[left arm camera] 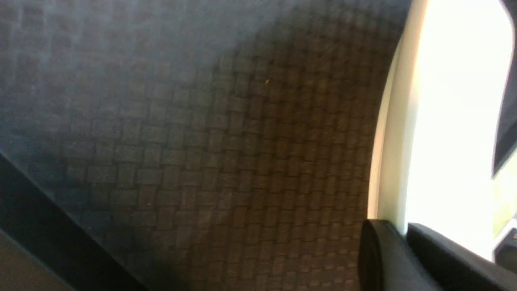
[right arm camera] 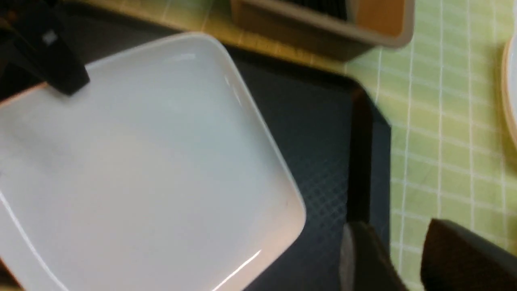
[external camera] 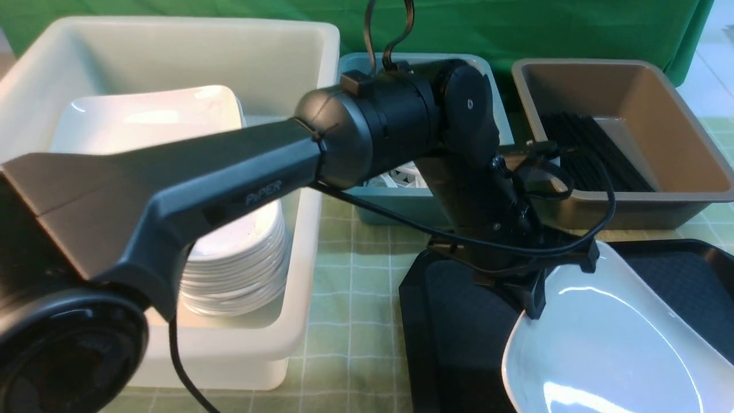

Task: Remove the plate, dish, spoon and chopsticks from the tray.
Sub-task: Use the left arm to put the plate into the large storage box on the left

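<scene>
The large white plate [external camera: 619,344] is tilted over the black tray [external camera: 453,321], with its gripped edge raised. My left gripper [external camera: 536,298] is shut on that rim. In the left wrist view the fingers [left arm camera: 379,258] clamp the plate's edge [left arm camera: 394,161] above the tray's grid surface [left arm camera: 202,161]. The right wrist view shows the plate [right arm camera: 141,161], the tray [right arm camera: 323,133] and the left gripper [right arm camera: 52,60] on the plate's corner. My right gripper [right arm camera: 404,258] is open and empty over the tray's rim and the tablecloth. No spoon, chopsticks or small dish show on the tray.
A white tub [external camera: 309,69] at the left holds a large plate [external camera: 155,117] and a stack of dishes [external camera: 241,258]. A teal tub [external camera: 395,203] stands behind the arm. A brown tub [external camera: 659,115] holds black chopsticks [external camera: 590,152]. A pale round rim [right arm camera: 511,89] lies on the green checked cloth.
</scene>
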Available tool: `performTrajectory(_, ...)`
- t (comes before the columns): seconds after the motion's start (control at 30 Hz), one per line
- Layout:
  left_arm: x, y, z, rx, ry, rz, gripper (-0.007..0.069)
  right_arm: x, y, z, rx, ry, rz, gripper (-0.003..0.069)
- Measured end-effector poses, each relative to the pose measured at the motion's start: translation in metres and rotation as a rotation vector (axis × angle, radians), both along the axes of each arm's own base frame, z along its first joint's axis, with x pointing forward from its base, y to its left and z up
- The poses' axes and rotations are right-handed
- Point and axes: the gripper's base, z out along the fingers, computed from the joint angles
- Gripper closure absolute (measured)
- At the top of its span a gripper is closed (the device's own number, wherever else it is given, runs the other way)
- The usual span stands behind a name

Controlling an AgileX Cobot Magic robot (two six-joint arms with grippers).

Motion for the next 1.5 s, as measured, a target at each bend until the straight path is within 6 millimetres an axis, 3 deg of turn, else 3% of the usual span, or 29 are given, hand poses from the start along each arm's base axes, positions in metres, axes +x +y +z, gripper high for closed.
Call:
performTrajectory(0.2, 0.003, -0.003, -0.028, 0.058, 0.057, -0.007, 0.0616, 0.003, 0.002, -0.056, -0.015, 0.193, -0.05, 0.0629)
performTrajectory(0.47, 0.004, -0.003, -0.036, 0.071, 0.071, -0.006, 0.0616, -0.006, 0.0, -0.119, 0.006, 0.4, -0.187, 0.0659)
performTrajectory(0.77, 0.004, -0.004, -0.036, 0.068, 0.077, -0.007, 0.0616, 0.003, 0.004, -0.128, -0.003, 0.479, -0.214, 0.0659)
performTrajectory(1.03, 0.009, 0.002, -0.037, 0.098, 0.046, -0.011, 0.0616, 0.037, 0.011, -0.152, -0.113, 0.581, -0.228, 0.0659)
performTrajectory(1.3, 0.033, 0.026, -0.038, 0.104, 0.034, 0.049, 0.0616, 0.063, 0.022, -0.17, -0.076, 0.555, -0.232, 0.0659)
performTrajectory(1.5, 0.037, 0.029, -0.04, 0.112, 0.041, 0.071, 0.0616, 0.081, 0.03, -0.19, -0.054, 0.566, -0.238, 0.0659)
